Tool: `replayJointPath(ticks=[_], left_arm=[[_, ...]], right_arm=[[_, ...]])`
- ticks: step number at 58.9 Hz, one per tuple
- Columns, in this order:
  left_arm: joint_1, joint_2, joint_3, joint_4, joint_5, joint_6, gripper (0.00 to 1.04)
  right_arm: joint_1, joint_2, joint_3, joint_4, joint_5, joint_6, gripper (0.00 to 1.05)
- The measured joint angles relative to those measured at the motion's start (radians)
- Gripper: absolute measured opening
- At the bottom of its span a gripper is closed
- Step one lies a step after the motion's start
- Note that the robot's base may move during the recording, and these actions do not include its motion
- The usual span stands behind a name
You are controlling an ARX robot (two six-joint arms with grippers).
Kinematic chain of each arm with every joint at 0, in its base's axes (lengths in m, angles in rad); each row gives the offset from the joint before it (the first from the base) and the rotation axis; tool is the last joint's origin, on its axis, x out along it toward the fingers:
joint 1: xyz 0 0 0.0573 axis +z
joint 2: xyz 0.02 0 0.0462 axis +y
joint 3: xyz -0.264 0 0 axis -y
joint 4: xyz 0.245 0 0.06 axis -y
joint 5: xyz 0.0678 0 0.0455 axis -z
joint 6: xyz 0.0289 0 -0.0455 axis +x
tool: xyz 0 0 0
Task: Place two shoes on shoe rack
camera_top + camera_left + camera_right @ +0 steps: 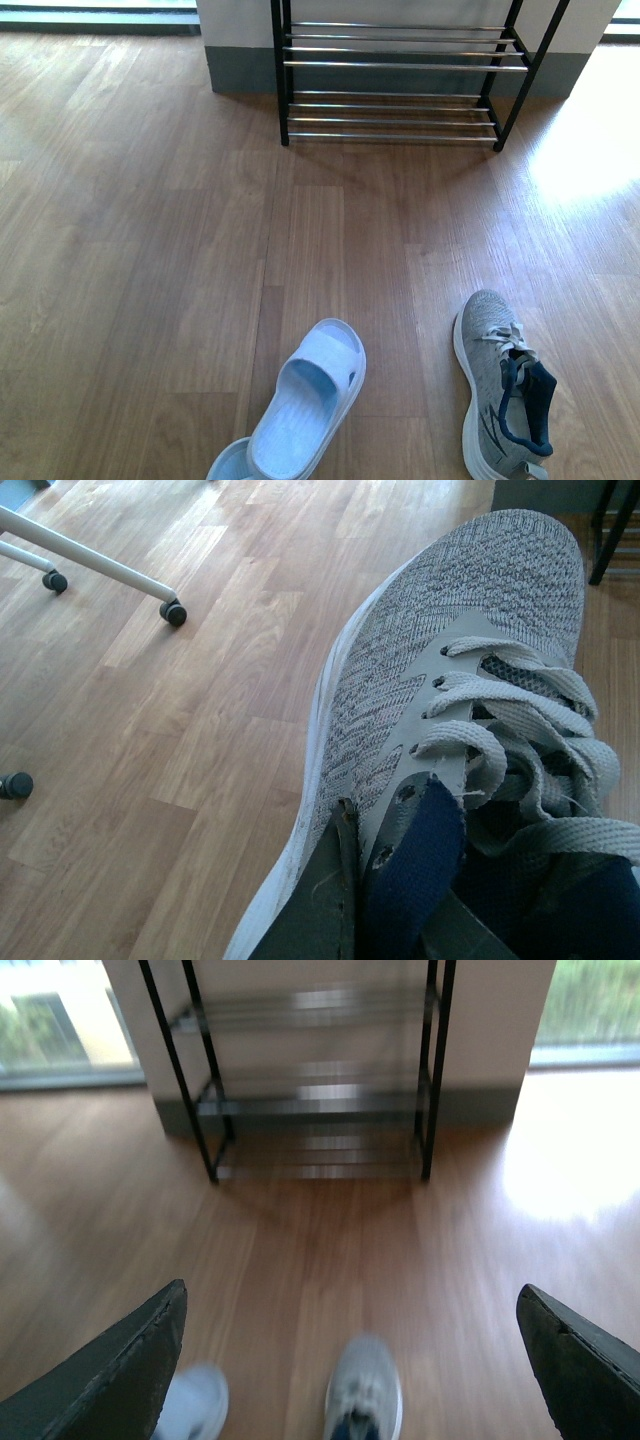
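Note:
In the left wrist view a grey sneaker fills the frame above the wooden floor, toe pointing away. My left gripper is shut on it, with a dark finger against its side by the navy tongue. The other grey sneaker lies on the floor at the front right. A pale blue slide overlaps a second slide. The shoe rack stands at the far wall, its rods bare. My right gripper is open and high above the blurred sneaker, slide and rack. Neither arm shows in the front view.
White furniture legs with black casters stand on the floor in the left wrist view. A black rack post shows past the held sneaker's toe. A grey skirting runs behind the rack. A sunlit patch lies right of it.

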Motion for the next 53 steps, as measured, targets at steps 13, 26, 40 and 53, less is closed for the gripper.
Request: replayJointPath(ticks=[13,26,40,53], left_arm=[[-0.001,0.0,0.0,0.0,0.005,0.0,0.01],[-0.001,0.0,0.0,-0.001,0.0,-0.002,0.01],[-0.001,0.001,0.0,-0.001,0.002,-0.002,0.01],[-0.001,0.001,0.0,-0.001,-0.002,-0.002,0.01]], right_arm=[[0.01,0.15,0.092,-0.198,0.006,-0.032,0.96],[-0.204,1.175,0.248,0.735,-0.125,-0.09,0.96],[-0.222,1.64,0.252,0.891,-0.087,-0.126,0.96],[-0.188,1.585,0.236,0.689,-0.142,-0.133,0.96]])
